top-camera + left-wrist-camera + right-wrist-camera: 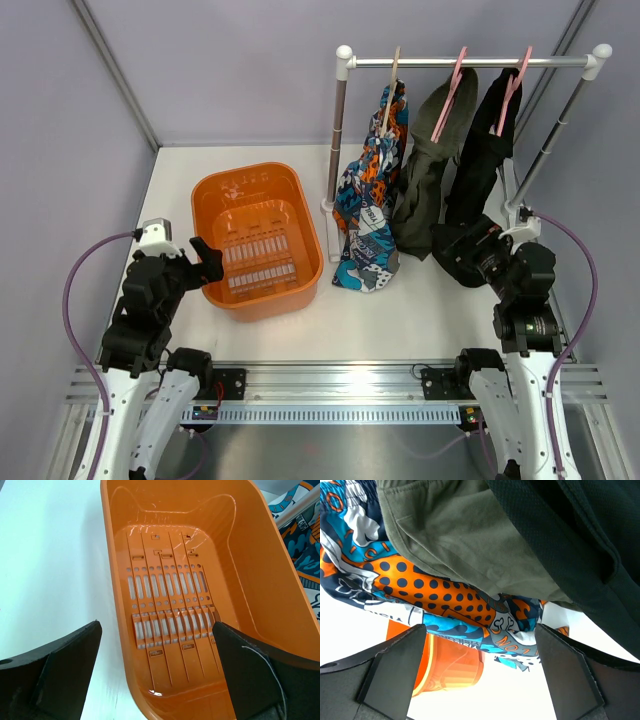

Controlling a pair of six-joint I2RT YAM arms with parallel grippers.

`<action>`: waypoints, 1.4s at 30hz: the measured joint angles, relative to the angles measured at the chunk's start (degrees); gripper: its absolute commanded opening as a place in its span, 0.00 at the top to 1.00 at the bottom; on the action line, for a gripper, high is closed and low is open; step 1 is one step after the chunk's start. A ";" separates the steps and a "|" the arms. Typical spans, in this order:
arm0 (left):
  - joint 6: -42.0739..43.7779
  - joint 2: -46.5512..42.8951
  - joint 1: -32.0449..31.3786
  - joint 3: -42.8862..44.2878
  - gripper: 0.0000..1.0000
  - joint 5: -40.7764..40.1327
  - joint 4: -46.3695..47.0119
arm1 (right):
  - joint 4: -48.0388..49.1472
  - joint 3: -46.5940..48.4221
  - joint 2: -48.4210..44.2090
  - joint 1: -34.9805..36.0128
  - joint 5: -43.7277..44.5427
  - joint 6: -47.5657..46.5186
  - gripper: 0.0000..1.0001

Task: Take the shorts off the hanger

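— What's on the white table point(420, 300)?
— A metal rail rack with white posts point(470, 62) at one o'clock. An orange slotted plastic basket point(262, 302) at ten.
— The shorts?
— All hang from the rail: patterned orange-and-blue cloth shorts point(372, 215), olive green shorts point(425, 190) at their three o'clock, then plain black shorts point(480, 170).
— Grippers?
— Left gripper point(205, 258) released, at the basket's nine o'clock side. Right gripper point(480, 627) released, facing the shorts.

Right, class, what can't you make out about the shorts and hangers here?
Top view: how the hangers grip the cloth, too small.
Top view: hem of the black shorts, behind the right arm.
Right wrist view: olive shorts, cut by top edge.
Left wrist view: patterned shorts, cut by right edge.
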 measured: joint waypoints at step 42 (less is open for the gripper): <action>0.02 0.87 -1.51 0.00 0.01 0.57 0.00 | -12.00 68.48 57.99 -0.24 33.75 -15.87 0.22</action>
